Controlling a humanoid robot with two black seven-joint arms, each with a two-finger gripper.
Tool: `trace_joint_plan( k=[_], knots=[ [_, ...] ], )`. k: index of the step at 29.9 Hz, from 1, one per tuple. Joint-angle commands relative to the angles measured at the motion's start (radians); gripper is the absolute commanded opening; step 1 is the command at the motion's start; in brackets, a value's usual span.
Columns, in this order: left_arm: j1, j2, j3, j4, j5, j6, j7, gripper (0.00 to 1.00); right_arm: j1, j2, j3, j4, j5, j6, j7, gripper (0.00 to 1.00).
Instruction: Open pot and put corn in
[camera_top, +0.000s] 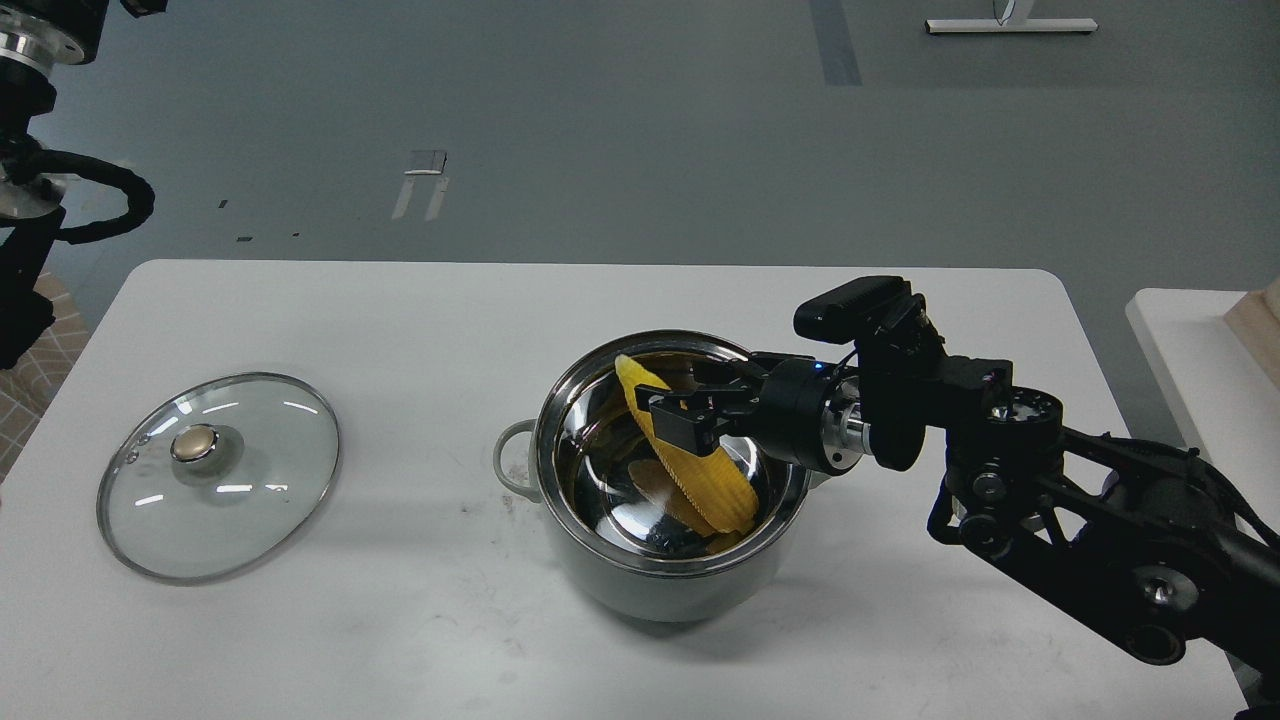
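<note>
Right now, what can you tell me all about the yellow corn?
The corn is a bright yellow, tapered cob with rows of bumpy kernels, and it looks like plastic. It leans tilted inside the open pot, thin tip up near the far rim, thick end down in the shiny steel bowl, which mirrors it. The fingers of the right gripper are open at its middle, not gripping it. Whether its lower end touches the bottom cannot be told.

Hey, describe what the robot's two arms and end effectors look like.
Both arms are matte black. The right arm has an open truss-like frame, silver joint rings, a small blue light and a boxy black module on top; its end effector is black. The left arm shows a silver ring and looping black cable.
</note>
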Motion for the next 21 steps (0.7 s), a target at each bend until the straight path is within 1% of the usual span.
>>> trace_joint_plan(
  k=[1,3,4,5,7,8,9,11,14,16,17,19,20,21],
  knots=[
    [-0.003,-0.004,-0.002,0.000,-0.001,-0.001,0.001,0.97,0.000,0.001,0.001,0.000,-0.001,0.000,0.002,0.96],
    [-0.004,-0.005,-0.002,0.000,-0.001,-0.001,0.001,0.97,0.003,0.006,0.013,-0.001,-0.001,0.000,0.005,0.97],
    [-0.004,-0.007,-0.002,0.000,-0.001,-0.001,0.001,0.97,0.012,0.016,0.050,-0.008,0.006,0.000,0.007,0.99],
    [-0.003,-0.007,-0.002,0.000,-0.001,-0.001,0.001,0.97,0.034,0.042,0.125,-0.029,0.011,0.000,0.009,1.00],
    [-0.003,-0.007,-0.003,0.000,-0.001,-0.001,-0.003,0.97,0.046,0.079,0.217,-0.057,0.020,0.000,0.009,1.00],
    [-0.003,-0.007,-0.006,0.000,-0.003,-0.001,-0.007,0.97,0.052,0.119,0.307,-0.087,0.040,0.000,0.009,1.00],
    [-0.001,-0.008,-0.006,0.002,-0.004,-0.001,-0.009,0.98,0.055,0.136,0.349,-0.101,0.055,0.000,0.010,1.00],
    [-0.001,-0.011,-0.003,0.002,-0.003,-0.001,-0.007,0.98,0.075,0.173,0.490,-0.161,0.110,0.000,0.009,1.00],
    [-0.001,-0.024,0.001,0.002,0.003,-0.001,-0.004,0.98,0.115,0.194,0.570,-0.224,0.143,0.000,0.010,1.00],
    [-0.003,-0.034,0.004,0.002,0.010,-0.009,0.001,0.98,0.165,0.224,0.677,-0.323,0.189,0.000,0.012,1.00],
    [-0.003,-0.035,0.006,0.002,0.010,-0.015,0.001,0.98,0.179,0.231,0.708,-0.349,0.206,0.000,0.013,1.00],
    [-0.004,-0.054,0.007,0.003,0.022,-0.038,0.004,0.98,0.244,0.251,0.800,-0.457,0.297,0.000,0.015,1.00],
    [-0.004,-0.054,0.007,0.003,0.022,-0.038,0.004,0.98,0.244,0.251,0.800,-0.457,0.298,0.000,0.015,1.00],
    [-0.007,-0.071,0.007,0.003,0.036,-0.039,0.005,0.98,0.276,0.248,0.828,-0.507,0.348,0.000,0.016,1.00]
  ],
)
